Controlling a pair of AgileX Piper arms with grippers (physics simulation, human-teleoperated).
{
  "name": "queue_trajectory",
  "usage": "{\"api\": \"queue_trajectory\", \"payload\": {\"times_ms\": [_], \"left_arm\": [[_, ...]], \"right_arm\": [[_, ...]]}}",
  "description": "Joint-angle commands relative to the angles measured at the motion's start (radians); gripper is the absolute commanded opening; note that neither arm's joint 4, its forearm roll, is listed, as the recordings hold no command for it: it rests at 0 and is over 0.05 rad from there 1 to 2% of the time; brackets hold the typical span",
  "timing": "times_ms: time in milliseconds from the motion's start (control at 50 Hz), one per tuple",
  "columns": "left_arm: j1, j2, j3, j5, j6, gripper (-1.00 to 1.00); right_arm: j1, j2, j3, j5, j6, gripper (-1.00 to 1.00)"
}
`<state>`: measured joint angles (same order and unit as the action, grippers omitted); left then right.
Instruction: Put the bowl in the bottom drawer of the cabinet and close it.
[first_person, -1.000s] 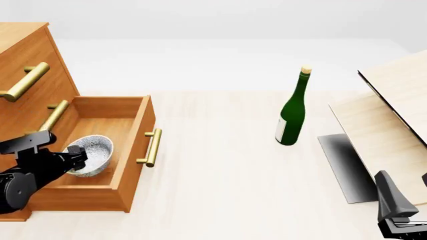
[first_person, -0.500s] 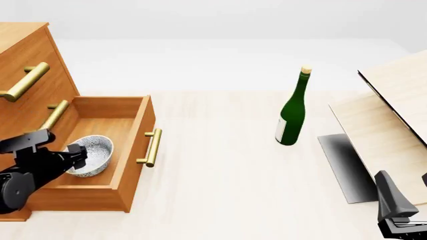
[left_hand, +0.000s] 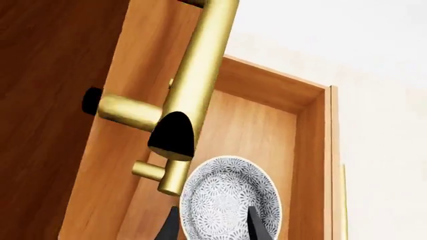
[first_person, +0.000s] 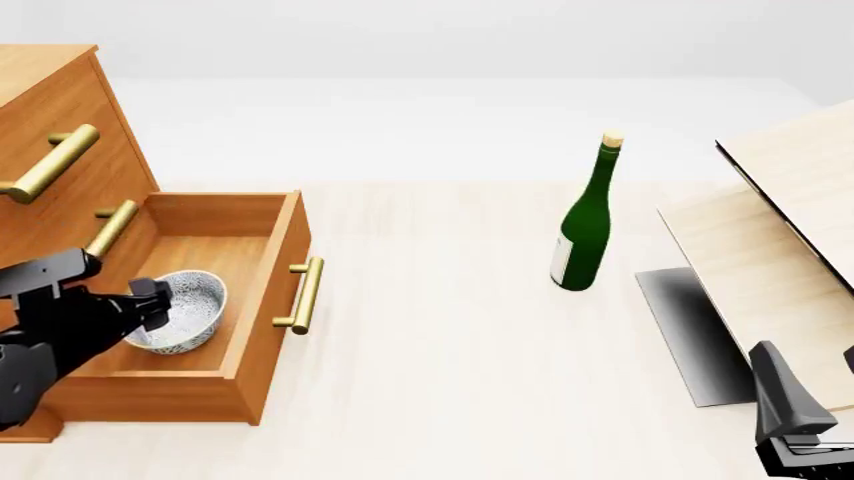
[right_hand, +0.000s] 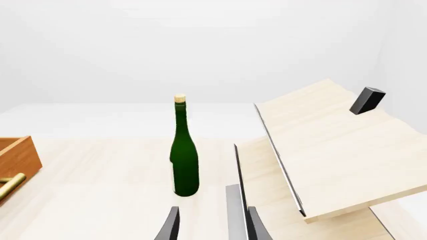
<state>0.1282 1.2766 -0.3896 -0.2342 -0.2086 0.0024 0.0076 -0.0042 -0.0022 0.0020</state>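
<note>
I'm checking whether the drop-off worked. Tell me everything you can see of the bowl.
The bowl is small, round and white with a grey speckled pattern and deep sides. It sits upright on the floor of the open bottom drawer. The left gripper is at its rim; whether it touches the bowl is unclear.

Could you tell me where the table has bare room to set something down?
The widest bare patch lies between the open bottom drawer and the green bottle, running forward to the near edge. It is crowded on the right, where pale boards lean, and inside the drawer, where the bowl and left gripper sit.
</note>
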Motion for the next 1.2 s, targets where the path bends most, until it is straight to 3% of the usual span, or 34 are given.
{"api": "queue_trajectory", "payload": {"times_ms": [20,800,1040,1200], "left_arm": [[-0.015,-0.078,0.000,0.049,0.001,1.00],[-0.091,-0.320,-0.018,0.212,0.036,1.00],[-0.159,-0.379,-0.038,0.264,0.048,1.00],[-0.231,-0.415,-0.055,0.307,0.014,1.00]], "right_arm": [[0.000,0.000,0.000,0.000,0.000,1.00],[0.000,0.000,0.000,0.000,0.000,1.00],[0.000,0.000,0.000,0.000,0.000,1.00],[0.000,0.000,0.000,0.000,0.000,1.00]]}}
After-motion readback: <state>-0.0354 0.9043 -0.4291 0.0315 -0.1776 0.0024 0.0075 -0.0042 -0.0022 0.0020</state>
